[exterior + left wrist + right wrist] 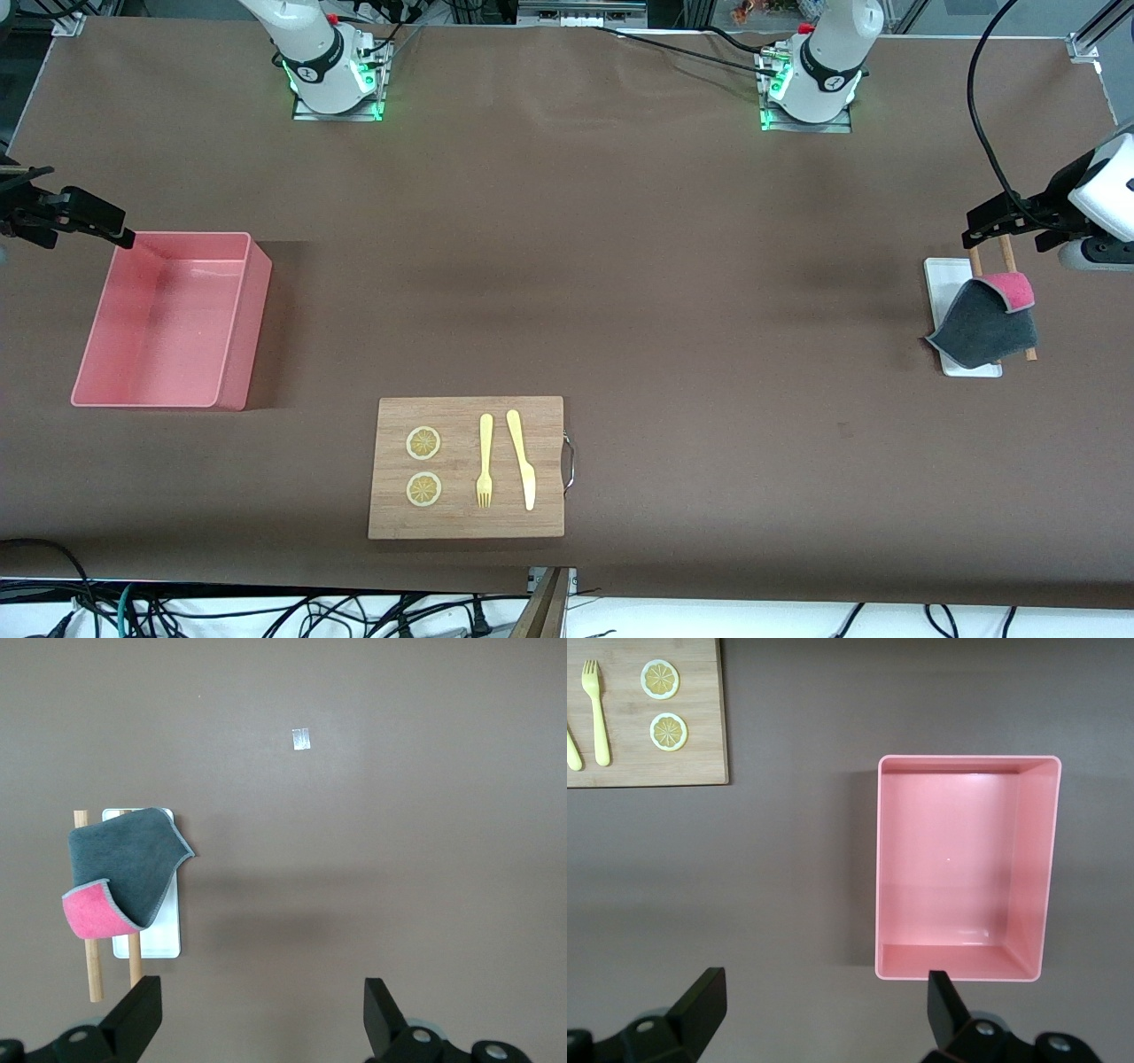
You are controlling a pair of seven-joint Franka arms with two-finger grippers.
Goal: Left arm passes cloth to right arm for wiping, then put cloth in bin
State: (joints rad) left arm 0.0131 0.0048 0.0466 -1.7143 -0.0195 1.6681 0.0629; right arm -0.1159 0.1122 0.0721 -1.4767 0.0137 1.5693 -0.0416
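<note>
Cloth (985, 323): one, draped over two wooden rods on one white tray (941, 275). Bin (168, 321): one. Left gripper (999, 223) and right gripper (89, 221): both released, hovering at table ends.

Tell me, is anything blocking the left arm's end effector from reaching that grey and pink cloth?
Nothing visible does. The cloth lies draped over two wooden rods on a white tray, its top uncovered. The left end effector, fingers open, hangs in the air beside the tray, with only bare table around.
</note>
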